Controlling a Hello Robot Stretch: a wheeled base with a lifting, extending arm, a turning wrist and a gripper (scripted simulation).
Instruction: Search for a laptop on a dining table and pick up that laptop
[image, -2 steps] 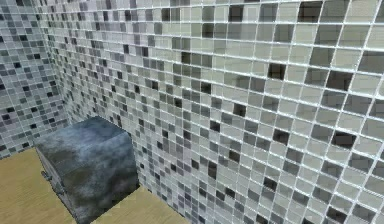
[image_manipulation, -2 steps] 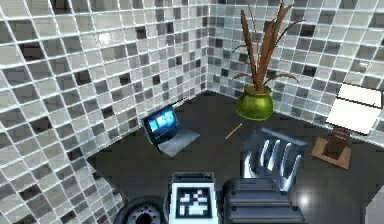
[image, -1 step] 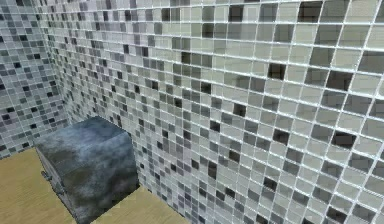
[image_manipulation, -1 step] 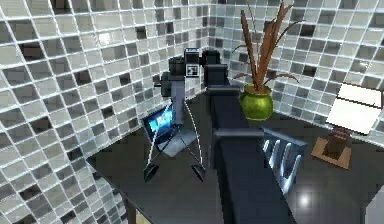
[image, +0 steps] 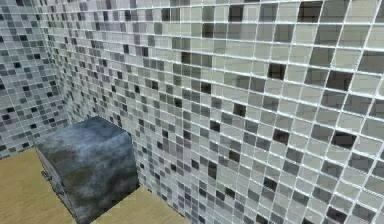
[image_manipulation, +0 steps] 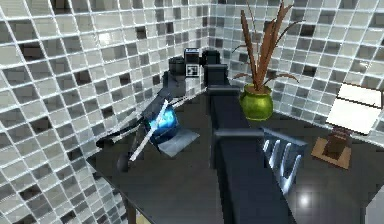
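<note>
1. Target location. On the dark counter (image_manipulation: 175, 188), left of the arm (image_manipulation: 240, 150), lies a flat grey slab (image_manipulation: 186, 146) with a bright blue rounded patch (image_manipulation: 162, 124) just above it. This is the likeliest candidate for the laptop, but its shape does not settle the matter.

2. Handling. If it is a laptop, expect a stiff, thin, moderately heavy body with smooth, slippery faces. The screen and hinge will be fragile. Take hold across a free edge of the base, not by the lid. A thin body lying flat offers little purchase from above.

3. Tool. The tool (image_manipulation: 118, 150) reaches left from the arm's far end and crosses the slab and the blue patch. It cannot be told whether the tool is released or grasping, or whether it touches or holds anything.

4. Surroundings. A potted plant (image_manipulation: 257, 100) and a white-shaded lamp (image_manipulation: 355, 105) stand to the right, well apart from the slab.
</note>
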